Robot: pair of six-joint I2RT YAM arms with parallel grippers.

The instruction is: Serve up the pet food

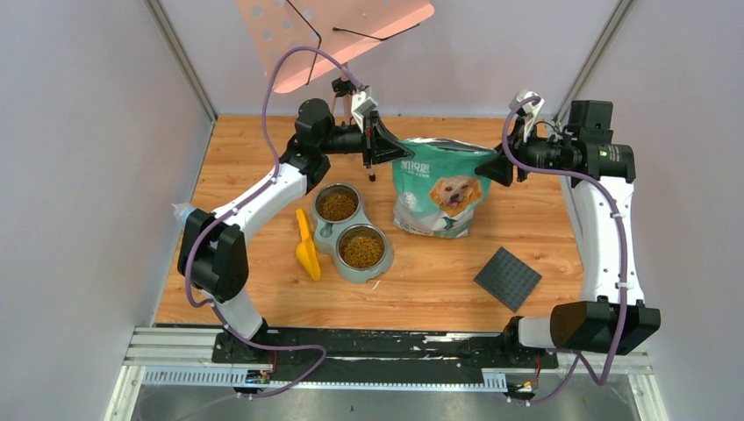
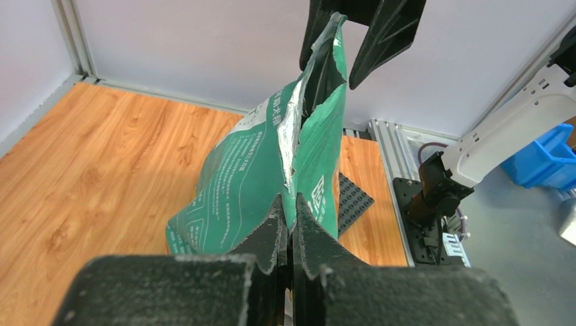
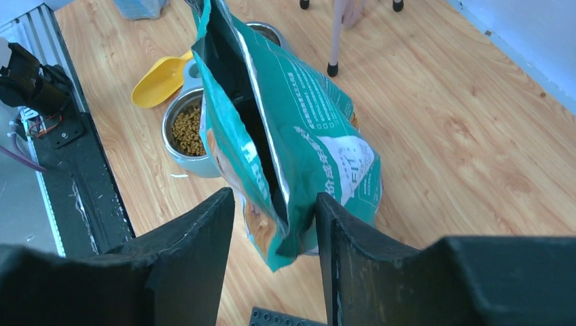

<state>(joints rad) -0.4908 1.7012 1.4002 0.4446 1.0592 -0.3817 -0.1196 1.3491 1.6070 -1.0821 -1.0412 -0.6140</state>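
On the wooden tabletop point(image 1: 544, 219) we see the left gripper point(image 2: 288, 204) pinching the teal bag point(image 1: 439, 189), right gripper point(image 3: 275, 204) parted, lettering point(image 1: 411, 166) illegible.

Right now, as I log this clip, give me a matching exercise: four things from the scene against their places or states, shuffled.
Things:
1. left gripper
2. right gripper
3. yellow scoop
4. pet food

Places or states:
A. lying on the table beside the double bowl
B. open, one finger on either side of an edge of the green bag
C. in both wells of the double bowl
D. shut on the top edge of the green bag

Pairs: 1-D, 2-B, 3-A, 4-C
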